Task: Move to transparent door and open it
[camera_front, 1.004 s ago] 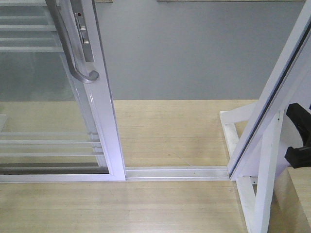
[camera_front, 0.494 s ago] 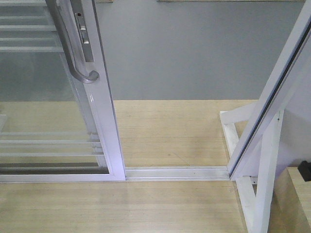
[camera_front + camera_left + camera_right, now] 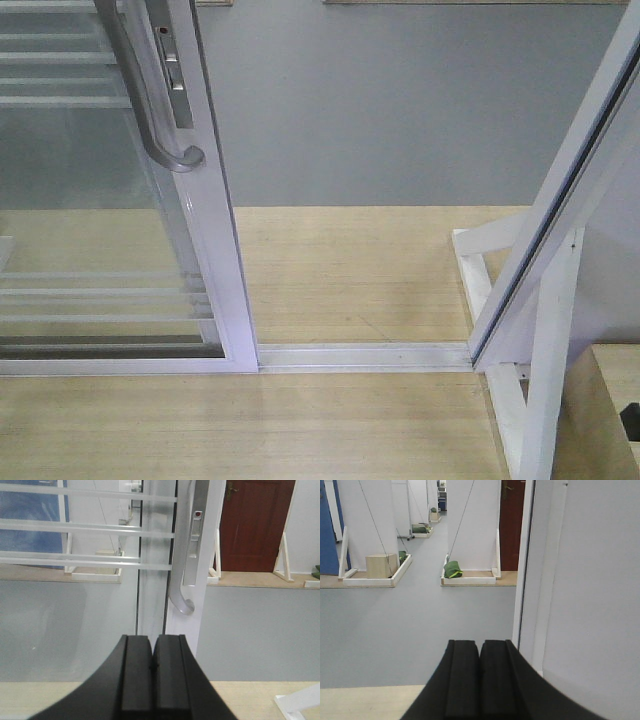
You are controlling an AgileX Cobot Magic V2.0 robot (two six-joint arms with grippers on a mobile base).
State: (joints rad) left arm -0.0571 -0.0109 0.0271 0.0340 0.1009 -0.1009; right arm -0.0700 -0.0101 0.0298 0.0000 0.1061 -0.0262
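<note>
- Left tool (image 3: 152,672): pads pressed flat together, nothing between them. Right tool (image 3: 480,677): same, pads closed on each other, carrying nothing.
- The transparent door (image 3: 90,580) stood ahead of the left tool and a little to its left. The door's grey pull handle (image 3: 182,580) lay straight ahead and above the tool tip, slightly to its right, apart from it (no contact).
- Handle's long axis ran vertical along the white stile (image 3: 210,570), with its lower end curling out toward the tool. Judged: a pull or push on it would go sideways along the floor track (image 3: 365,355), so the tool needs to rise and advance before hooking or gripping.
- Front view: door (image 3: 100,220) sat at the left, handle (image 3: 160,100) on its right stile, and an open gap over the track to the white frame post (image 3: 560,200) at the right. Judged: the door was already slid partly aside.
- Left arm was the nearer one. The right tool faced the gap and a white panel (image 3: 590,590) just to its right, with the handle nowhere in its view.
- Hidden or unclear: the handle's top was cut off in both views; the door's left edge and top were out of frame; a small dark object (image 3: 630,420) at the front view's right edge was too cropped to identify. How far the door can travel leftward could not be told.
</note>
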